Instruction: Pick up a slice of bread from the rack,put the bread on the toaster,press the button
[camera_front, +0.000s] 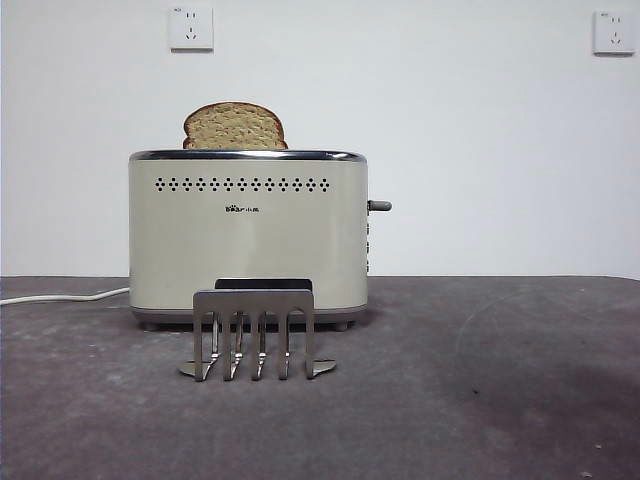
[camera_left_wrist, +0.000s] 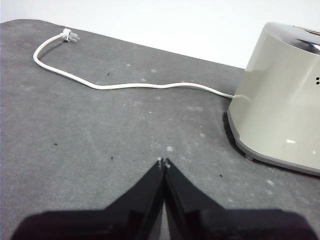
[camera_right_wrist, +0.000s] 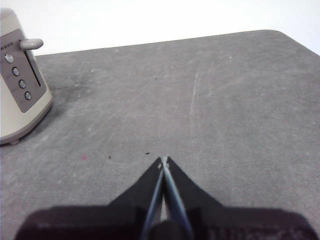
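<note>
The cream-white toaster (camera_front: 248, 235) stands mid-table in the front view. The slice of bread (camera_front: 235, 126) stands upright in its slot, its domed top showing above the chrome rim. The small steel rack (camera_front: 255, 332) stands in front of the toaster and holds nothing. The toaster's lever (camera_front: 379, 206) sticks out on its right side and also shows in the right wrist view (camera_right_wrist: 30, 44) above a column of round buttons (camera_right_wrist: 18, 75). My left gripper (camera_left_wrist: 163, 162) is shut and empty, above the table beside the toaster (camera_left_wrist: 280, 100). My right gripper (camera_right_wrist: 163, 160) is shut and empty, off the toaster's lever side.
The toaster's white cord (camera_left_wrist: 125, 85) snakes across the grey table (camera_front: 480, 400) to an unplugged plug (camera_left_wrist: 69, 35). Two wall sockets (camera_front: 191, 28) sit on the white wall behind.
</note>
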